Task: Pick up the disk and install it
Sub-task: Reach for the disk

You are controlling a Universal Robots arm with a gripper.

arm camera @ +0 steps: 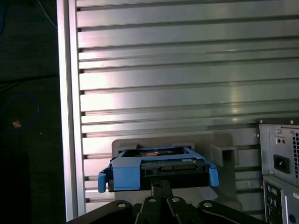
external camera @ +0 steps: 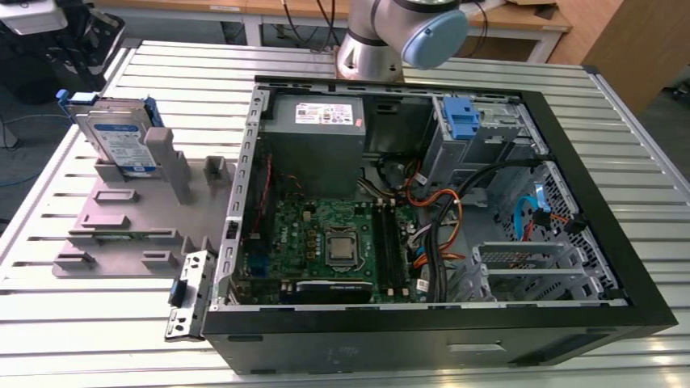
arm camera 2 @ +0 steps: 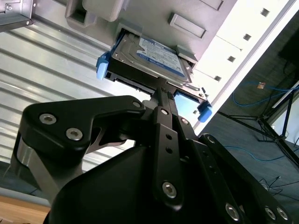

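The disk (external camera: 119, 137) stands on edge in a slot of a grey holder (external camera: 129, 202) on the slatted table, at the exterior view's left. It is silver-grey with a white-and-blue label and blue carrier rails. In both wrist views the disk (arm camera 2: 149, 58) (arm camera: 159, 165) lies just beyond my black gripper (arm camera 2: 161, 91) (arm camera: 161, 186). The two fingers are pressed together into a narrow tip with nothing between them. I cannot tell how far the tip is from the disk. The arm's base (external camera: 377, 36) stands at the table's far side.
An open computer case (external camera: 603, 202) lies on the table at the exterior view's right, with motherboard, cables, a grey power supply (external camera: 318, 133) and a blue bracket (external camera: 460, 120) on the metal drive cage. A small metal bracket (external camera: 189, 295) lies by the case's near corner.
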